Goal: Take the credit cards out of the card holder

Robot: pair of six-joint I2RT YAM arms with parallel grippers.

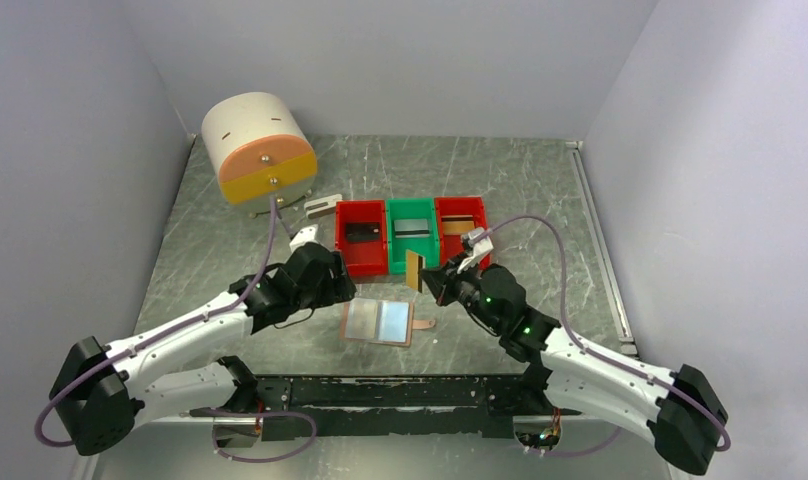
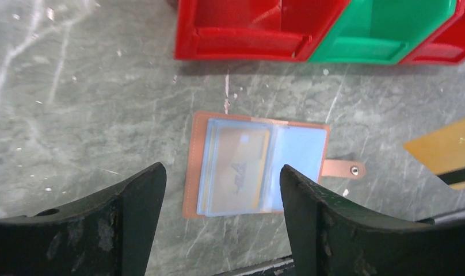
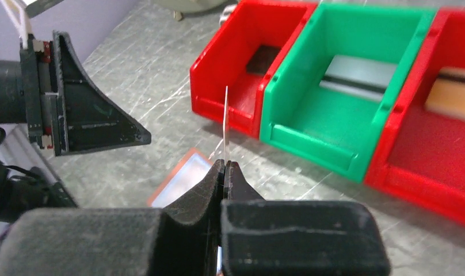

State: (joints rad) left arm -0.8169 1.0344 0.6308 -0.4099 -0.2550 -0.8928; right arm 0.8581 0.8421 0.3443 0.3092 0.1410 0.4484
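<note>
The tan card holder (image 1: 378, 322) lies open on the table, its blue pockets up and its strap tab to the right. In the left wrist view the card holder (image 2: 256, 164) shows a yellowish card (image 2: 241, 167) inside its left pocket. My left gripper (image 1: 325, 275) is open and empty, hovering over the holder's left side (image 2: 221, 172). My right gripper (image 1: 432, 275) is shut on a yellow-orange card (image 1: 414, 270) and holds it upright above the table, in front of the bins. That card is edge-on in the right wrist view (image 3: 225, 123).
Three bins stand in a row behind the holder. The left red bin (image 1: 345, 250) holds a black card (image 1: 363, 232), the green bin (image 1: 412, 262) a grey-white card (image 1: 412, 227), the right red bin (image 1: 480, 215) a gold-brown card (image 1: 457, 222). A round drawer box (image 1: 258, 148) stands at the back left.
</note>
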